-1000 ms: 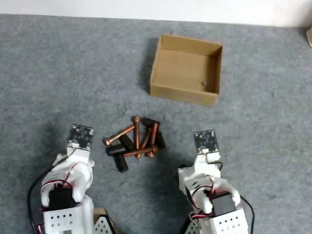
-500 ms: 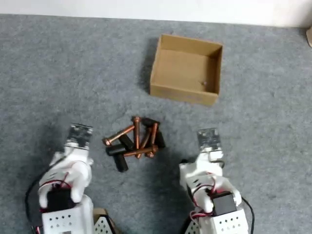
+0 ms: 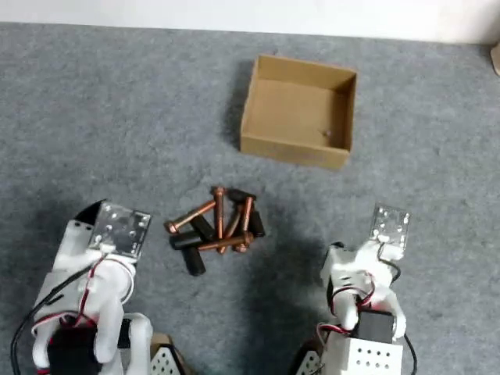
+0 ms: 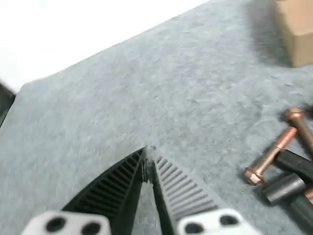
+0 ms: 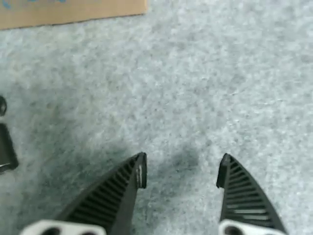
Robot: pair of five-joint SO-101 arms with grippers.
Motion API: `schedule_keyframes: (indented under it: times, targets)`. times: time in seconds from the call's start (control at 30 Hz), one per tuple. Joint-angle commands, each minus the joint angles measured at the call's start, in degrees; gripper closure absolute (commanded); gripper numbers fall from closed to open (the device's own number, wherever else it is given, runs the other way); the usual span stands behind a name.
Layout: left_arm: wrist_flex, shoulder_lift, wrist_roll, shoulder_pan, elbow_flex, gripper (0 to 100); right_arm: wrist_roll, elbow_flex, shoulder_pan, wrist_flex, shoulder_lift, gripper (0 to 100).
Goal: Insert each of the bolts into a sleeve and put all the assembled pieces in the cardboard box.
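The cardboard box and the black sleeves run off the edge in the left wrist view. In the high view, bolts lie over some sleeves and hide parts of them.

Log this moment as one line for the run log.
left gripper shut, empty | right gripper open, empty | bolts and sleeves piled between grippers | cardboard box holds no pieces

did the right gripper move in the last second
Yes. In the high view the right gripper has swung rightward, away from the pile of bolts, and now sits past the right edge of the cardboard box.
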Motion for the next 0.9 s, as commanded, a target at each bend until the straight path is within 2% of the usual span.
schedule_keyframes:
  times: [0.0,0.17,0.37,0.5,0.67,0.8,0.87]
  targets:
    - [0.0,12.35,-0.7,1.54,-8.84,99,-0.18,8.22,0.57,-1.27,-0.4,76.8]
    - [2.29,35.65,-0.79,3.3,-23.16,99,-0.18,8.22,0.57,-1.27,-0.4,76.8]
    - [16.18,58.86,-9.41,14.37,-37.58,99,-0.09,8.22,0.57,-1.27,-0.4,76.8]
    - [18.11,62.9,-12.57,19.3,-41.19,99,-0.09,8.22,0.57,-1.27,-0.4,76.8]
    - [19.43,64.92,-15.82,25.36,-38.73,99,-0.09,8.22,0.57,-1.27,-0.4,76.8]
    - [19.08,67.12,-15.82,26.24,-34.24,89,-0.09,8.22,0.57,-1.27,-0.4,76.6]
    - [15.65,68.09,-15.3,26.07,-32.48,88,-0.09,8.22,0.57,-1.27,-0.4,76.6]
